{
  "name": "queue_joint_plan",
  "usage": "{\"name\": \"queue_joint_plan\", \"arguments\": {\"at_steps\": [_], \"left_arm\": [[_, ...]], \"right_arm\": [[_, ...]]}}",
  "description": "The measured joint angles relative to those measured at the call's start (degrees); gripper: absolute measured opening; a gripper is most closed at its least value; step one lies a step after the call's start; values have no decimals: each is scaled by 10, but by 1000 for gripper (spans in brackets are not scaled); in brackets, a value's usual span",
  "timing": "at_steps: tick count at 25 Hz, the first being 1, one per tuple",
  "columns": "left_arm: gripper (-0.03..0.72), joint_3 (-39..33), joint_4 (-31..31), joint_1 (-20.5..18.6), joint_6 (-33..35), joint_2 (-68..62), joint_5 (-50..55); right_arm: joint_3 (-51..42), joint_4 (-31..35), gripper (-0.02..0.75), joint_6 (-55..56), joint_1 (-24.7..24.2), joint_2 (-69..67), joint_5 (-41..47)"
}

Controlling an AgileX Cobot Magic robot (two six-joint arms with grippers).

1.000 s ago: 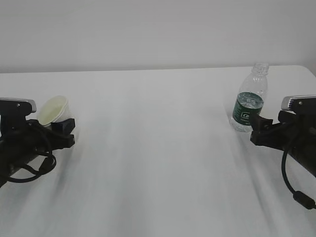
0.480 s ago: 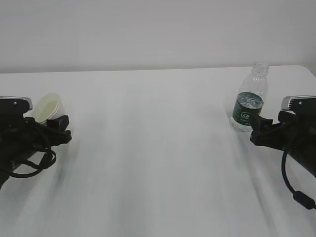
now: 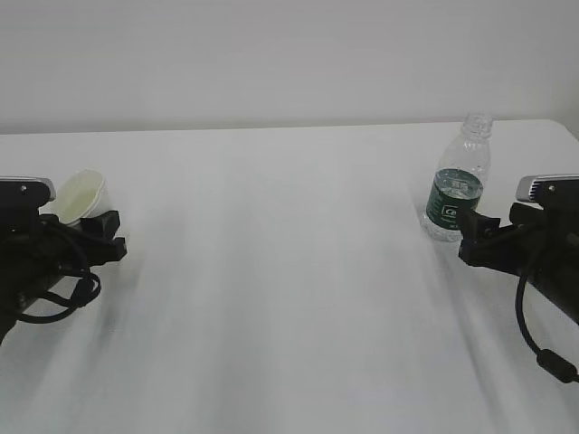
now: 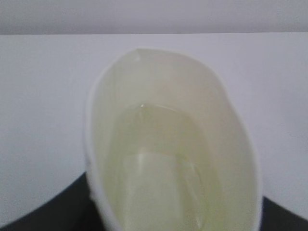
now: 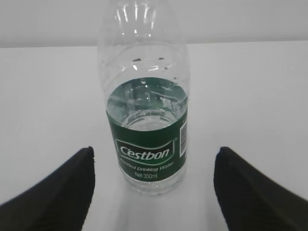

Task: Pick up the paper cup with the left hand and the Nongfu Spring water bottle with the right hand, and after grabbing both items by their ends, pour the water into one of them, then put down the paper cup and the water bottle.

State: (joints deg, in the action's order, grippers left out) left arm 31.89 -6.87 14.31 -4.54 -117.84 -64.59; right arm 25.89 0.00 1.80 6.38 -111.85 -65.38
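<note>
Cup (image 3: 77, 196), white paper and tilted, sits gripped in the left end effector (image 3: 90, 231) at the worktop's (image 3: 289, 271) far-left edge. Bottle (image 3: 459, 181) stands upright at right, just beyond the right end effector (image 3: 478, 237), whose open jaws flank it without touching.

White paper cup (image 4: 173, 144) with cream-yellow inside; clear bottle (image 5: 144, 110) with dark green, white-lettered label.
</note>
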Motion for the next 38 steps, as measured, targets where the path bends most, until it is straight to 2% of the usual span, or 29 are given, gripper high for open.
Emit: {"name": "queue_joint_plan", "arguments": {"at_steps": [18, 38], "left_arm": [[383, 0, 11, 0, 1, 0, -1], [379, -33, 19, 0, 1, 0, -1]], "right_arm": [[0, 0, 587, 1, 0, 0, 0], [0, 0, 587, 3, 0, 0, 0]]}}
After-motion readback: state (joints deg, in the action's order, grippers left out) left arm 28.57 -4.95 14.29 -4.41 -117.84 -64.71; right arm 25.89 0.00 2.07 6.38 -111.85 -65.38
